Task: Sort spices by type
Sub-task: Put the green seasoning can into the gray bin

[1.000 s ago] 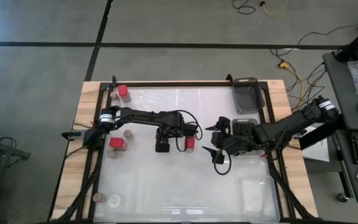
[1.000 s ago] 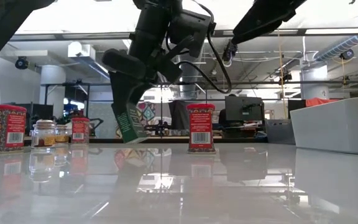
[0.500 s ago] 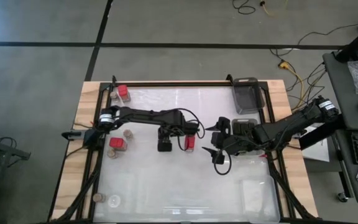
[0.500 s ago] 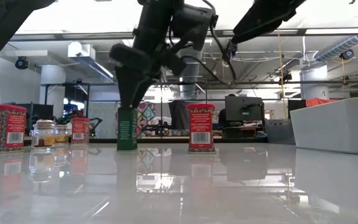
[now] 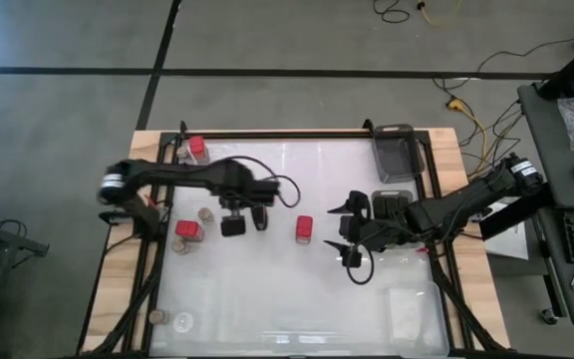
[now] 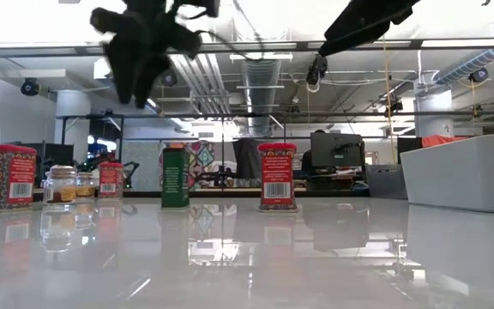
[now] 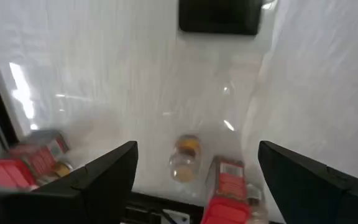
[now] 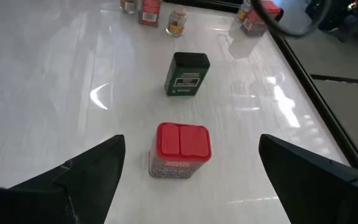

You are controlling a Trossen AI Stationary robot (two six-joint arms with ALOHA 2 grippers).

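On the tabletop (image 5: 267,289) a dark tin (image 6: 175,176) stood upright beside a red tin (image 6: 277,176); the left claw (image 5: 233,225) hung spread above, the right claw (image 5: 345,232) spread too.

Seen from overhead, the left gripper (image 5: 233,221) hangs over the white table (image 5: 267,299) beside a small dark spice tin (image 5: 260,218), with a red spice tin (image 5: 304,228) standing apart toward the centre. The right gripper (image 5: 348,231) waits with its fingers spread near the table's right side. Another red tin (image 5: 187,233) and a round jar (image 5: 206,215) stand at the left, a third red tin (image 5: 197,149) in the far left corner, and a clear tray (image 5: 396,153) at the far right.
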